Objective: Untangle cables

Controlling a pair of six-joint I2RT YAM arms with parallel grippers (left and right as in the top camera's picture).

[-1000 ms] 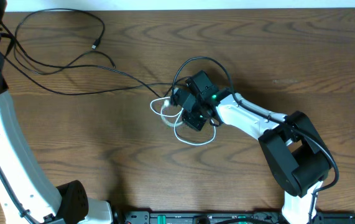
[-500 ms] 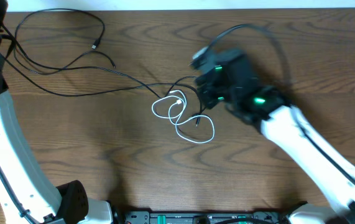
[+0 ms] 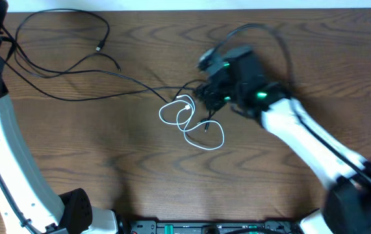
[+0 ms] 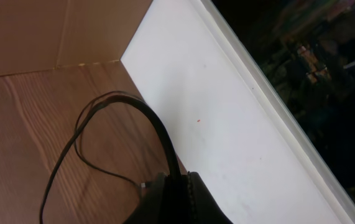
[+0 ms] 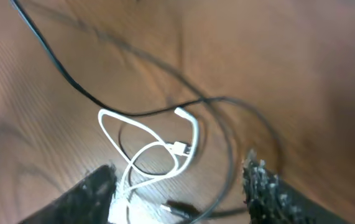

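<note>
Brown wood-grain table (image 3: 107, 169) carries everything. The one white cable (image 3: 160, 114) lies in loose overlapping loops near the middle, and it serves as the landmark here.

Black cables (image 5: 71, 82) run from the white cable's top edge up and to the left, ending in a wide loop far to its upper left. Two small plug ends (image 3: 99, 47) show there, so there are at least two black cords. How many cross among the white loops cannot be counted. A further black strand arcs above and to the right of the white cable, over the right arm.

The right gripper (image 3: 203, 97) hangs just above and to the right of the white cable, blurred. In the wrist view its fingers (image 5: 96, 186) stand wide apart with nothing pinched, the white loops lying on the table under the gap.

The left gripper (image 4: 177, 199) is far to the white cable's upper left, seen only as a dark shape. It is closed. Beside it are a thick black lead (image 4: 158, 130), a white board (image 4: 227, 124) and brown cardboard (image 4: 40, 31).

Small lettering in that view's dark corner is too blurred to read.
</note>
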